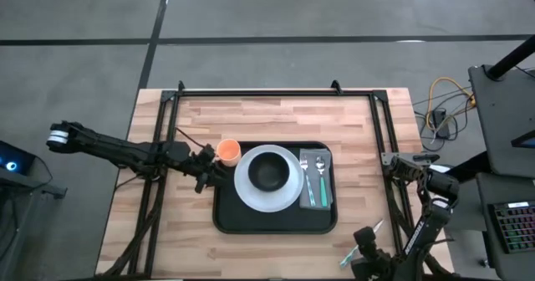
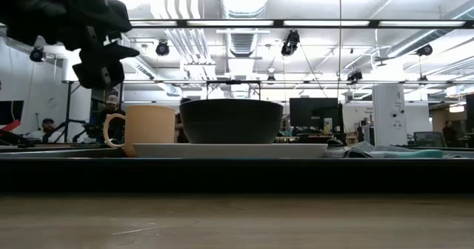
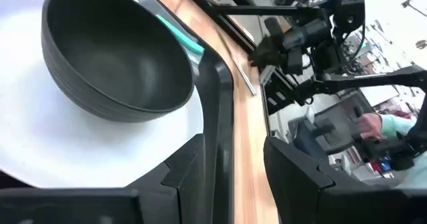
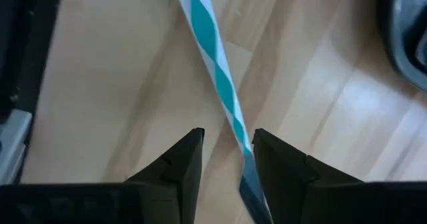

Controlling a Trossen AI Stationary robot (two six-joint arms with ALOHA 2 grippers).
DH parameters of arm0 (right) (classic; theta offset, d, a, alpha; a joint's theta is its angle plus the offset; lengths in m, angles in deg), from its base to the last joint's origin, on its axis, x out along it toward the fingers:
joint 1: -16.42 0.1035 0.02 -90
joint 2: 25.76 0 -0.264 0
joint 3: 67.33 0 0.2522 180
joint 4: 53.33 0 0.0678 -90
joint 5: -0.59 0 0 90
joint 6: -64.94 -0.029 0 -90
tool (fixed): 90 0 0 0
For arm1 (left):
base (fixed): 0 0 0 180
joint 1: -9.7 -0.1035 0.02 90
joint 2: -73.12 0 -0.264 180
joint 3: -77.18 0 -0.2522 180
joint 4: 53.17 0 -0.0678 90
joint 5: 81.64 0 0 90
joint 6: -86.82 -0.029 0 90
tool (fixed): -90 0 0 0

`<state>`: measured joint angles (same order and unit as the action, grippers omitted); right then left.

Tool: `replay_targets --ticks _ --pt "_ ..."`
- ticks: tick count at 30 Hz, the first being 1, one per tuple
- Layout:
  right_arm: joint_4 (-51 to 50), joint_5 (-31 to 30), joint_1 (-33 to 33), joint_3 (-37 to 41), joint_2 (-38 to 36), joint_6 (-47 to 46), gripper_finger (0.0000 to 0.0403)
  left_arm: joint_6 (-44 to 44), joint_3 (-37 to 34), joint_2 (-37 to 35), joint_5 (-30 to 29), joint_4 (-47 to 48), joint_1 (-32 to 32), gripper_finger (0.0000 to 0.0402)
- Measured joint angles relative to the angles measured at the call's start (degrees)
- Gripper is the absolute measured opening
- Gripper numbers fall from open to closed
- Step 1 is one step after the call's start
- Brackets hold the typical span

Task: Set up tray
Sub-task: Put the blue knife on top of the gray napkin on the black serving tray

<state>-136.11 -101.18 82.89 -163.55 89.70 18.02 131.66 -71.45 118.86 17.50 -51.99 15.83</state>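
Observation:
The black tray (image 1: 276, 222) lies mid-table. On it a white plate (image 1: 288, 196) carries a dark bowl (image 1: 267, 174), also seen in the left wrist view as the bowl (image 3: 113, 57). An orange cup (image 1: 229, 151) stands at the tray's far left corner. A grey cloth (image 1: 327, 181) on the tray's right bears a spoon and fork. My left gripper (image 1: 203, 171) hovers open, just left of the cup and above the tray's left rim. My right gripper (image 4: 227, 161) is open near the table's near right corner, its fingers on either side of a teal-and-white striped knife (image 4: 213, 64). My right gripper has the knife's blade end (image 4: 241, 141) running along the inner side of one finger (image 4: 280, 171), with a clear gap to the other finger. Whether that finger touches the knife, I cannot tell. My left gripper touches nothing.
A black metal frame (image 1: 251, 92) runs along the far edge and down both sides of the wooden table. Bare wood lies in front of the tray and to its left. Cables and a desk with a keyboard stand off the table's right side.

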Motion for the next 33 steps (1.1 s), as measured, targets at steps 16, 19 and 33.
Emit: replay_targets --ticks 16,19,33 --pt "9.96 0.02 -0.97 7.91 -0.39 5.05 0.0116 -8.78 2.19 0.0 4.81 -0.06 0.09 0.0134" --pt "10.05 -0.28 -1.41 8.09 -0.37 7.12 0.0116 -9.2 2.19 -0.02 5.67 -0.1 0.09 0.0134" --pt "6.95 -5.28 -2.26 8.02 -2.72 6.56 0.0116 -10.05 2.19 -0.04 7.37 -0.09 0.24 0.0134"
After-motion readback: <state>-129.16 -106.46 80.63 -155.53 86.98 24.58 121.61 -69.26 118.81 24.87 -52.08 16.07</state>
